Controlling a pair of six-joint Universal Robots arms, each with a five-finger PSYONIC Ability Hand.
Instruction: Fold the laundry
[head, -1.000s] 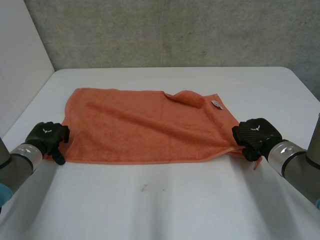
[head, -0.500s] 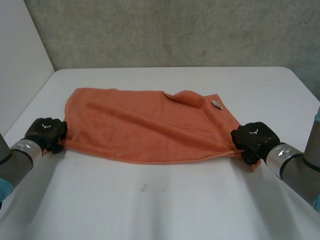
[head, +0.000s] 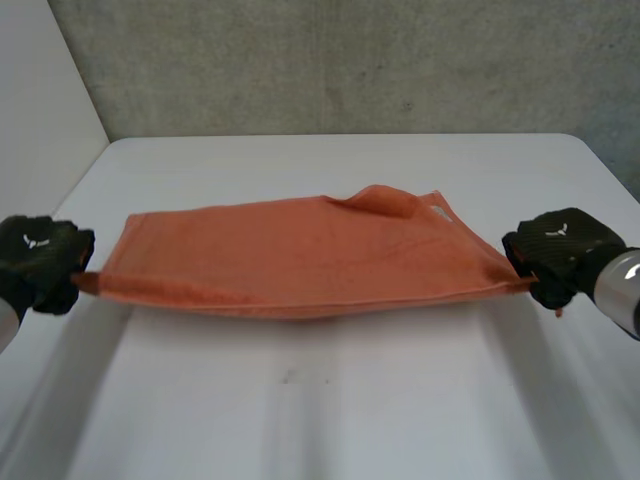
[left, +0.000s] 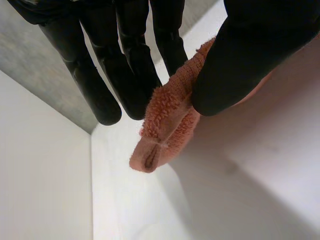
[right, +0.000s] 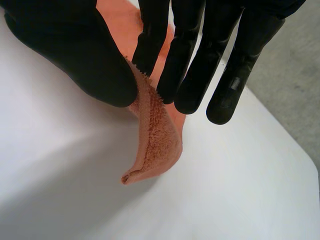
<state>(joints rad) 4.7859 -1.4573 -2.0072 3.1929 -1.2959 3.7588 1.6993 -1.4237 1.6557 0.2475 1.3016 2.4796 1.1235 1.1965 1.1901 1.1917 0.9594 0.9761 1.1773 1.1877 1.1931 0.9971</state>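
Towel (head: 300, 265), orange, stretched taut btwn both hands above white table (head: 330, 420), near edge raised, far edge w/ small fold and tag on the right. Left hand (head: 38, 262) pinches its left near corner, thumb vs fingers (left: 132, 65). Right hand (head: 560, 255) pinches right near corner likewise, thumb against fingers (right: 195, 65).

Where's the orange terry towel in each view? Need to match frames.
Head view: orange terry towel stretched across the middle, between left hand and right hand.
Left wrist view: its corner pinched between the left hand's thumb and fingers.
Right wrist view: its corner pinched between the right hand's thumb and fingers.
Shared landmark: white table beneath the towel.
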